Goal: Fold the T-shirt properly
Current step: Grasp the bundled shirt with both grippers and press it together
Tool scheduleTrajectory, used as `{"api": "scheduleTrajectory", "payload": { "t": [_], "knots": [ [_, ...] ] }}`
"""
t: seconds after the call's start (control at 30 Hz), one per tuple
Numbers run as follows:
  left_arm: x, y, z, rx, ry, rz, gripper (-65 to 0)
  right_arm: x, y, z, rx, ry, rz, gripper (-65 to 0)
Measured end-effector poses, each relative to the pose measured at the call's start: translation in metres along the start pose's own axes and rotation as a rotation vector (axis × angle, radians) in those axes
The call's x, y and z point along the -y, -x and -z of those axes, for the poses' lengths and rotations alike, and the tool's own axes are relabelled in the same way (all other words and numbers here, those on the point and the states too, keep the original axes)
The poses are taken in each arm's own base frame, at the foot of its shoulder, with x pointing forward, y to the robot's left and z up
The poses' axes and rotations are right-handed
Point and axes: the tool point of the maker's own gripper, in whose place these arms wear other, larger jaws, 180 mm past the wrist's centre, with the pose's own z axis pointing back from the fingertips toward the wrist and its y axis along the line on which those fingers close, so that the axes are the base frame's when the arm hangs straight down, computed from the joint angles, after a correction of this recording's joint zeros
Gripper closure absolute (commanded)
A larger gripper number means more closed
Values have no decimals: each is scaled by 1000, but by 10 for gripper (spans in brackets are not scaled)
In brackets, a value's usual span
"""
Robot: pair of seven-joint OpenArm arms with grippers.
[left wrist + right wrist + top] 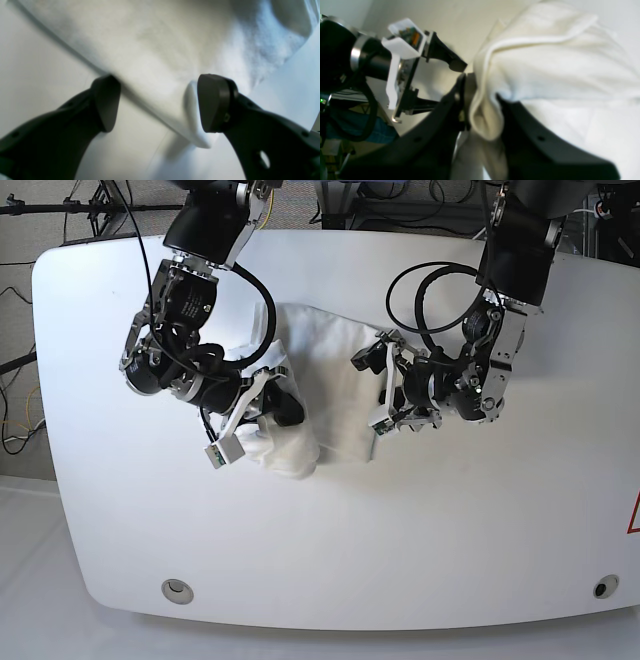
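Left wrist view: left gripper (156, 102) wide open, both dark pads in frame w/ nothing clamped btwn them; right-hand pad (212, 102) just beside a rolled hem edge of the T-shirt (160, 50), contact not certain; left-hand pad sits over bare white tabletop (32, 62) at the cloth's border; white cloth fills upper middle of frame, running diagonally down to a folded corner near the right pad; shot soft and blurred, no print visible.

Right wrist view: right gripper (483, 110) closed on a bunched fold of T-shirt (557, 62); cream-white cloth pinched btwn the two dark fingers, hem bulging out as a loop at the tips; rest of cloth spreads up and to the right; other arm's gripper (437, 77), w/ white housing and spread black fingers, seen at left just beside the cloth edge.

Base view: T-shirt (335, 355) lies crumpled on white tabletop (420, 520), left of centre and nearer the far edge than the near one; right gripper (282, 412) at the cloth's left-lower part, cloth bunched around it; left gripper (378, 390) at the cloth's right edge, fingers apart; both arms reach in from the far edge; cables looped above each wrist.
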Motion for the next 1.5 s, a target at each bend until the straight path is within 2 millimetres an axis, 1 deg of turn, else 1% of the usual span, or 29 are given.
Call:
{"api": "scheduleTrajectory", "payload": {
  "t": [0.37,0.53,0.67,0.87,0.93,1.0,1.1,1.2,1.43,1.5],
  "knots": [
    [1,-1,0,4,3,2,-457,-6,6,5,-25,-14,-5,0],
    [1,-1,0,8,3,-3,-455,-10,3,8,-15,-25,-18,-1],
    [-1,0,-1,6,-2,-1,-453,-18,1,15,-17,-44,-45,-97],
    [-8,3,-6,-10,-17,3,-453,-34,4,27,-56,-83,-89,-278],
    [-9,4,-7,-12,-21,3,-451,-39,4,30,-59,-95,-103,-396],
    [-10,4,-7,-15,-23,4,-450,-45,4,34,-71,-112,-128,-436],
    [-9,3,-7,-17,-24,7,-449,-51,4,39,-94,-133,-174,-476],
    [-9,1,-6,-15,-23,8,-448,-51,4,39,-94,-135,-175,-498],
    [-10,4,-7,-22,-29,6,-446,-46,9,39,-121,-130,-182,-508],
    [-10,4,-7,-20,-29,6,-446,-45,7,38,-116,-131,-180,-507]
  ]
}}
